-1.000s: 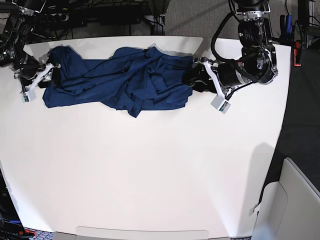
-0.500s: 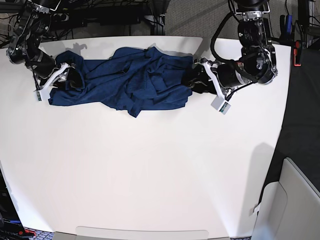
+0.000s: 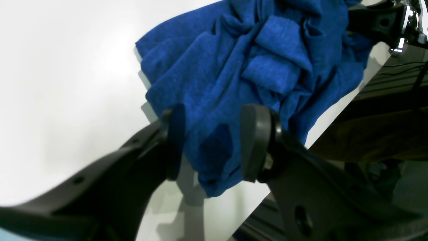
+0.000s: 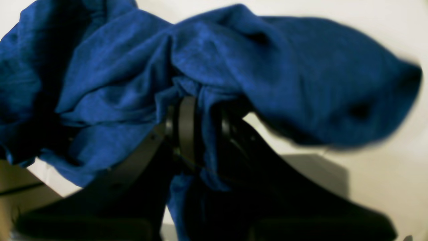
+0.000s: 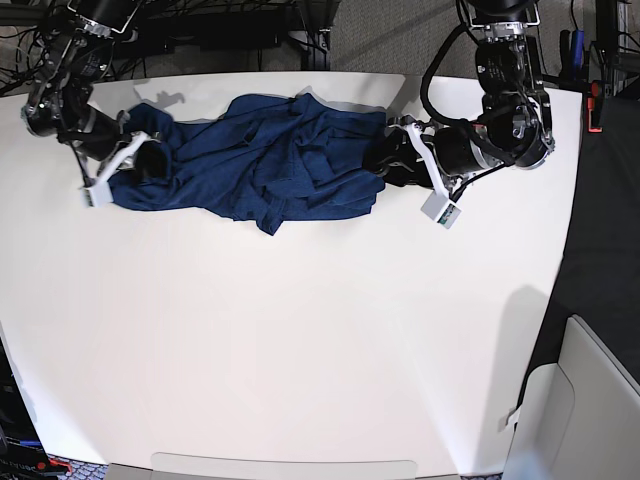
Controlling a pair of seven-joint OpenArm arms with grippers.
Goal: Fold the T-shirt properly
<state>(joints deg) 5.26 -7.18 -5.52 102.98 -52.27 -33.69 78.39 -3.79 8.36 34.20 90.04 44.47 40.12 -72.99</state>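
Since the earlier frames, the left end of the large dark navy-blue heathered knit T-shirt (image 5: 255,165) is seen drawn rightward and inward along the top of the base view, and the garment is bunched shorter; the right end is unchanged.

The T-shirt is laid crumpled across the upper part of the white table (image 5: 300,350), stretched between the two arms. At upper left of the base view a gathered fold at the shirt's end is pinched between the pressed-together fingers of the right gripper (image 4: 200,130), seen in its wrist view with cloth draped over and around the pads. That grip is judged to serve for carrying this end across as a fold.

At upper right of the base view the left gripper (image 3: 214,144) is held spread, its two black pads astride the shirt's edge without being closed on it; it is judged to be poised to take or steady that end.

No brand, label or print can be seen on the shirt, and no legible writing is found on the small white tags (image 5: 443,211) on the grippers.
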